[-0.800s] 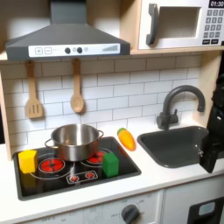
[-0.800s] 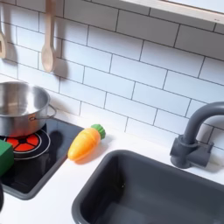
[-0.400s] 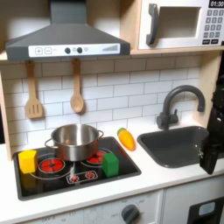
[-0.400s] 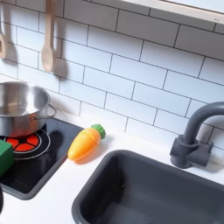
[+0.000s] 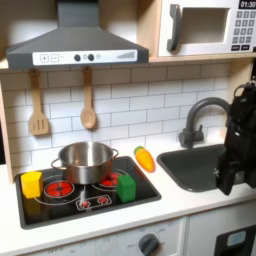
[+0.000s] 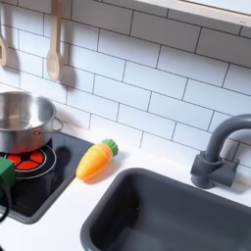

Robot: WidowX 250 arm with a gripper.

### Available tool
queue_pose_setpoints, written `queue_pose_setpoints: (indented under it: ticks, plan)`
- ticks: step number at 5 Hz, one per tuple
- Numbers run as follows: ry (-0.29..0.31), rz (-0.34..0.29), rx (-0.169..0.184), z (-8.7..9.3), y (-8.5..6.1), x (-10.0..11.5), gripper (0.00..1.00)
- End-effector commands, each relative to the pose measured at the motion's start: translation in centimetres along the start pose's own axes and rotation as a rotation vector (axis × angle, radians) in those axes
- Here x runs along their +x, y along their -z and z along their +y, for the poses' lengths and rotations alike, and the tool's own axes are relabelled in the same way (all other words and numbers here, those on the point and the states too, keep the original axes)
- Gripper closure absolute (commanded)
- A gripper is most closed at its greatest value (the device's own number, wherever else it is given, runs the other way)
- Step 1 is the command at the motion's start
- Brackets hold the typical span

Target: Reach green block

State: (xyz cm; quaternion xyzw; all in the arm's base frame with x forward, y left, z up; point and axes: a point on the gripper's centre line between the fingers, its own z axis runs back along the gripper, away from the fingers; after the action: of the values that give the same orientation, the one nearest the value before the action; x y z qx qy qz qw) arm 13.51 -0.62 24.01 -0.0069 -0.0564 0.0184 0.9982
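Now slide the tool, jaws too dark to tell, left from over the sink, low toward the green block, missing the pot.

This is a toy play kitchen. At upper left of the first exterior view hangs a range hood above a stovetop; a microwave sits upper right. White tile wall, sink and faucet fill the second exterior view.

Bright green block, yellow block, orange carrot, white tiles.
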Motion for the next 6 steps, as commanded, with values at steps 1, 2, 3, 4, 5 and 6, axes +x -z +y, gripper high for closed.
queue_pose_setpoints:
  ticks: [1,2,3,4,5,6]
  plan:
    - [0.013,-0.027,0.031,1.3,0.0,2.2,0.0]
    - [0.005,-0.032,0.045,2.2,0.1,3.3,0.0]
    - [0.003,-0.028,0.049,2.7,0.1,4.0,0.0]
    - [0.005,-0.031,0.053,3.2,0.2,4.9,0.0]
    - [-0.003,-0.028,0.057,4.0,0.5,6.0,0.0]
    - [-0.011,-0.036,0.063,4.6,0.5,7.0,0.0]
